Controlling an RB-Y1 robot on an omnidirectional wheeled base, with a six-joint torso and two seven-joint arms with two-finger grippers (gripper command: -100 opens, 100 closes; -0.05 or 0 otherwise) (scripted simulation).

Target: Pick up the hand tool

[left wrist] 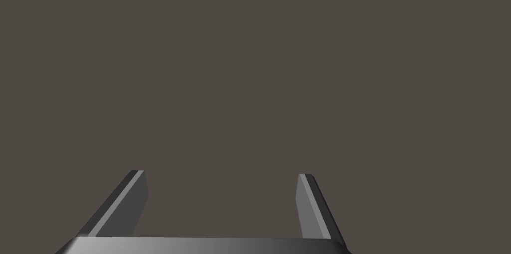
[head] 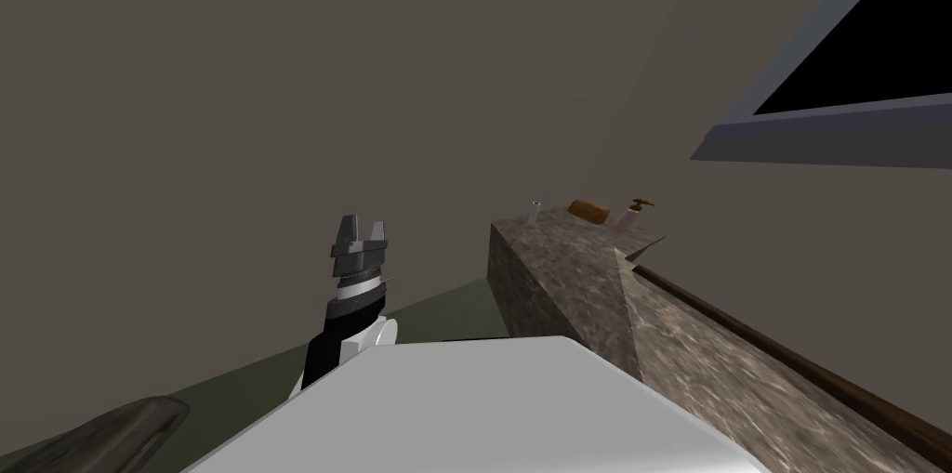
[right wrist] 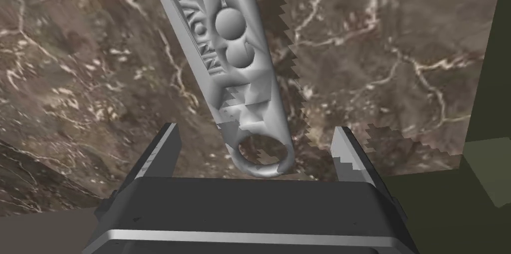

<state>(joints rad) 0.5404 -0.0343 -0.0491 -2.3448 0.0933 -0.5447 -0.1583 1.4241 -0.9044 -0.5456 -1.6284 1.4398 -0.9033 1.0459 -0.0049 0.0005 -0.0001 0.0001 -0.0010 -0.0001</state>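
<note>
right claw [right wrist: 255,130]: wide open, nothing gripped, pointed down at the table [right wrist: 399,41].
hand tool [right wrist: 234,51]: light grey flat bar with raised lettering, two round bumps and a ring at one end; lying flat on the table, close to the table's edge.
ring end [right wrist: 262,153]: on the table between the right claw's fingers [right wrist: 162,151], clear of both, just ahead of the dark claw body.
tool bar: runs away from the claw across the table, slanted off the claw's axis.
table: brown marbled stone with pale veins; a long slab [head: 558,272] in the head view.
floor [right wrist: 489,166]: dull green, past the table's edge nearest the tool.
left claw [head: 361,228]: held up off the table's end, well apart from the table, facing a plain grey-brown wall [head: 232,105].
left fingers [left wrist: 134,201]: wide apart, nothing between them.
far end of table: small pale grey post-like item [head: 535,210], brown block [head: 588,211] and pinkish bottle with brown top [head: 632,215], in a row on the table top; too small to name better.
rail [head: 790,356]: dark brown, along the table's side that faces the window wall.
window [head: 837,114]: above the table, grey frame, black area inside.
dark rounded shape [head: 93,430]: well apart from the table, identity unclear.
</note>
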